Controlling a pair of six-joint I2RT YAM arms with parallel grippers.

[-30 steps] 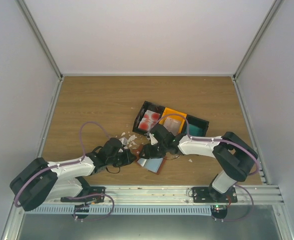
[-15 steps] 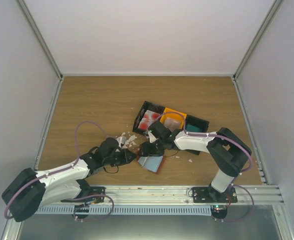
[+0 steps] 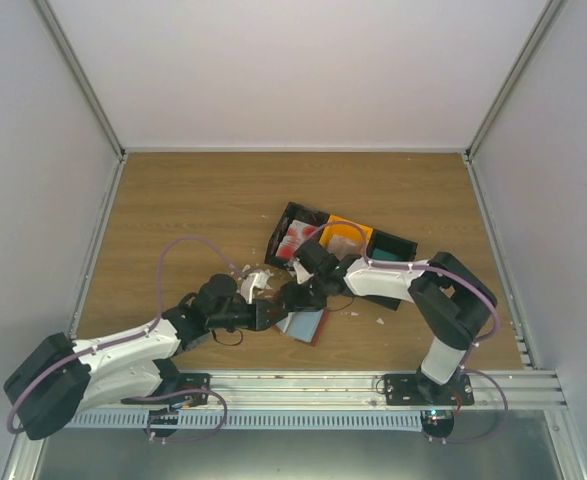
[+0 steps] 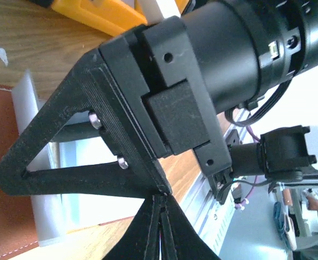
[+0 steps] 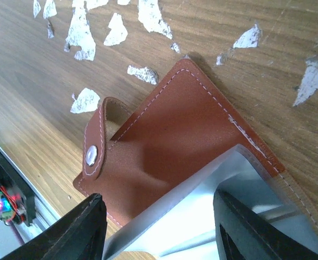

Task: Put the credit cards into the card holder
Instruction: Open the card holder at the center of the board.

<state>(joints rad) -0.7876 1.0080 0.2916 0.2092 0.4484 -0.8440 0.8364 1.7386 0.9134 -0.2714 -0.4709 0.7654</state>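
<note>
The brown leather card holder lies open on the wood, snap tab at its left and a pale translucent sleeve lifted off it. My right gripper is open, one finger on each side of that sleeve. My left gripper is shut, its tips right up against the right gripper's black body, and I see nothing between its jaws. A red-blotched credit card lies in the black tray behind.
The black tray with an orange compartment stands just beyond the grippers. White scraps litter the wood left of the card holder. The metal rail runs along the near edge.
My left arm has stretched to the right until its gripper meets the right gripper over the card holder. The right gripper has stayed almost in place.
</note>
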